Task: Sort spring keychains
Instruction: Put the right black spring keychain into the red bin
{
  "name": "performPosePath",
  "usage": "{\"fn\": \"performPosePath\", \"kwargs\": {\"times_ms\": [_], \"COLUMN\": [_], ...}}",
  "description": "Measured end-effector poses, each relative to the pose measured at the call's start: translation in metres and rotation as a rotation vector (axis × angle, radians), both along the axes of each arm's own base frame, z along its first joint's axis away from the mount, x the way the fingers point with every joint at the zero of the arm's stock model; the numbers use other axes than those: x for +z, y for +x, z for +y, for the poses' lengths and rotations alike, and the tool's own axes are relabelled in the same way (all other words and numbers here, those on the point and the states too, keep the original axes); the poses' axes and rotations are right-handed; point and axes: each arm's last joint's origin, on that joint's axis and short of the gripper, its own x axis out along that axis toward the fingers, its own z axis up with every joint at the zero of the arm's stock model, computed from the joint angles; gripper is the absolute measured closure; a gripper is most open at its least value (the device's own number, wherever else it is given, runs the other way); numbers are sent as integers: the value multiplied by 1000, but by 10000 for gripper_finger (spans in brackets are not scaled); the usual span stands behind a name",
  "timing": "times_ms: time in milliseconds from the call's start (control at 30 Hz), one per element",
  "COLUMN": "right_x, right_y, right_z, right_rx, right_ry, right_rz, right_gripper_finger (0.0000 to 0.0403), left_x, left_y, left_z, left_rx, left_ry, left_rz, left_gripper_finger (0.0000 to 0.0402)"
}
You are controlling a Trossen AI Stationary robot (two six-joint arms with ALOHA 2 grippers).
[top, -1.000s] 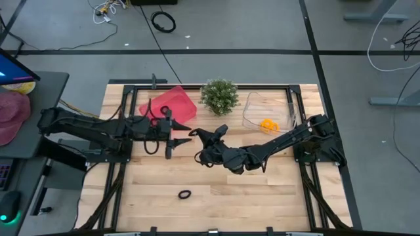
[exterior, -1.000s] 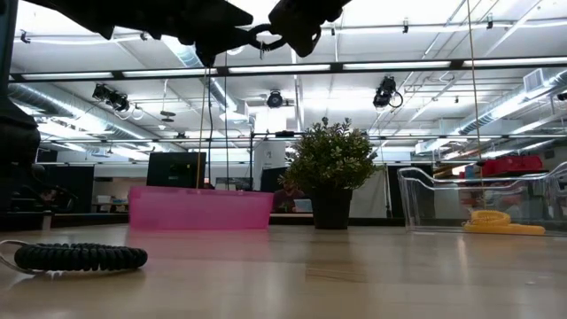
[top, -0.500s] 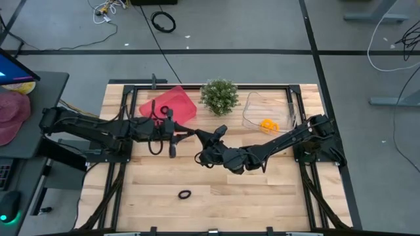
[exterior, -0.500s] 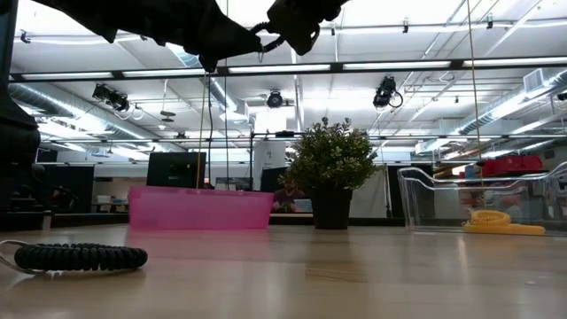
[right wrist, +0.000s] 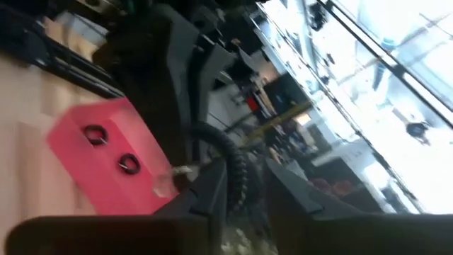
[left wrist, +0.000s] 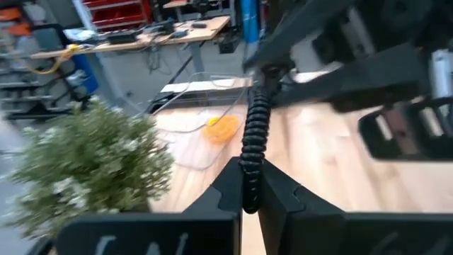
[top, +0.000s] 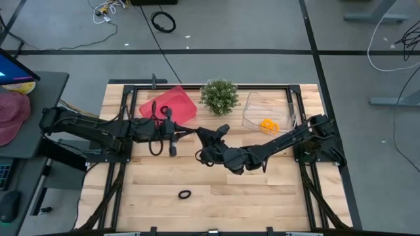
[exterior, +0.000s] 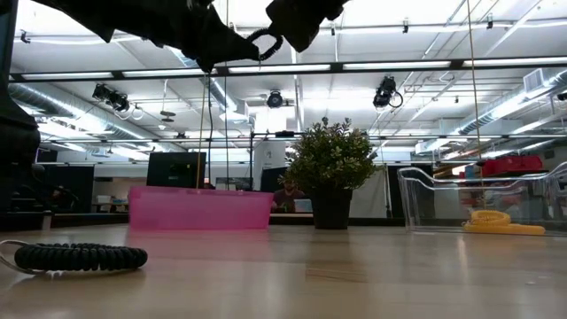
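Note:
A black spring keychain (left wrist: 253,134) hangs in mid-air over the table's middle, between my two grippers. My left gripper (left wrist: 249,202) is shut on one end of it; in the high view this gripper (top: 189,133) sits just in front of the pink tray (top: 172,103). My right gripper (right wrist: 244,195) stands open, its fingers on either side of the coil's other end (right wrist: 235,166). Two black keychains (right wrist: 94,133) lie in the pink tray. Orange keychains (top: 268,124) lie in the clear tray (top: 252,108). Another black keychain (top: 184,194) lies flat on the table near its front. My left gripper pinches the near end of the black coil (left wrist: 248,185) between its two fingers, which come level from the table's left. The coil runs straight on from the fingertips toward my right gripper, clear of the table. My right gripper has the coil's other end (right wrist: 239,180) between its parted fingers; I cannot tell whether they touch it.
A green potted plant (top: 219,96) stands at the back between the two trays. The black arm frames run along the table's left and right sides. Bare wood lies in front of the grippers around the loose keychain (exterior: 80,257).
My left gripper's fingers, spread wide a second ago, have shut on the black keychain held out by my right gripper. Both arms have stayed in place above the table's middle, and the coil now shows longer between the two grippers.

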Motion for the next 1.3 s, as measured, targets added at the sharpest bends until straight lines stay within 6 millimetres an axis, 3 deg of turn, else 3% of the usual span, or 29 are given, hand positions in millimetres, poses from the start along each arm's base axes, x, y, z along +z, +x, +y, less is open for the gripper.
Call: {"fn": "performPosePath", "kwargs": {"times_ms": [200, 433, 800, 1167, 1300], "right_x": [4, 3, 3, 3, 3], "right_y": [-4, -4, -4, -4, -4], "right_z": [1, -2, -3, -3, -3], "right_rx": [-131, -150, -160, -160, -160], "right_ry": [-46, -43, -43, -44, -44], "right_rz": [21, 22, 24, 24, 24], "right_gripper_finger": [251, 206, 212, 218, 218], "left_x": [-5, -15, -33, -42, -45], "left_y": [-5, -13, -30, -43, -47], "left_z": [6, 18, 57, 85, 89], "left_rx": [165, 451, 721, 783, 818], "left_ry": [115, 249, 239, 73, 55], "left_rz": [88, 236, 445, 523, 548], "left_gripper_finger": [383, 383, 383, 379, 357]}}
